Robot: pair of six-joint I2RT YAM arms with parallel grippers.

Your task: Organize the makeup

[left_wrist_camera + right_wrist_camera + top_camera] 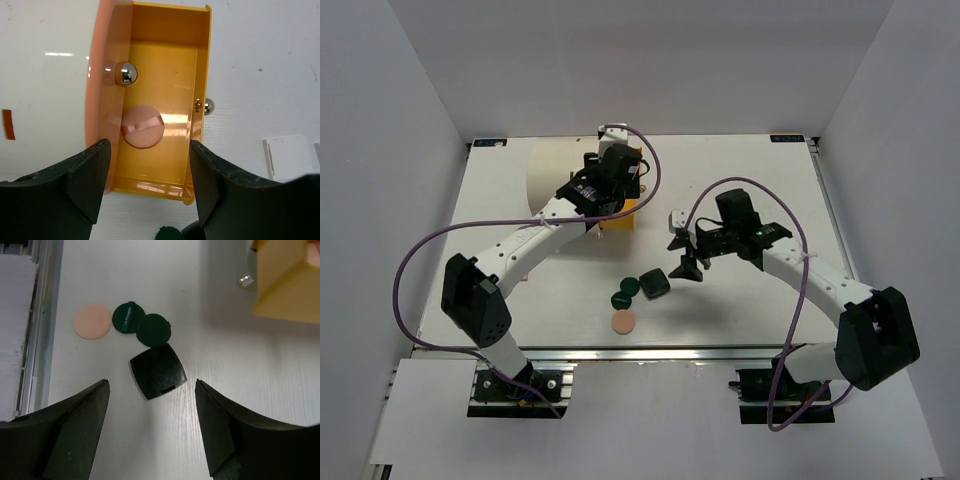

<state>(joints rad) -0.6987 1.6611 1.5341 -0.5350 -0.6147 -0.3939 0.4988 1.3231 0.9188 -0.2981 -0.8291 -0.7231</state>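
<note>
Right wrist: green disc point(126, 317), lettering illegible; left end effector point(147, 147), right end effector point(151, 385) gape empty.

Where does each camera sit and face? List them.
Top: above and behind, looking down on the table; left arm and right arm show.
Left wrist: above the orange drawer, looking down into it; its fingers show.
Right wrist: looking down at the compact and green discs; its fingers show.
Shared: top and right wrist both see the compact.

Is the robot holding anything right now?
No, nothing. The left gripper is open over the peach disc in the drawer; the right gripper is open over the dark compact.
</note>
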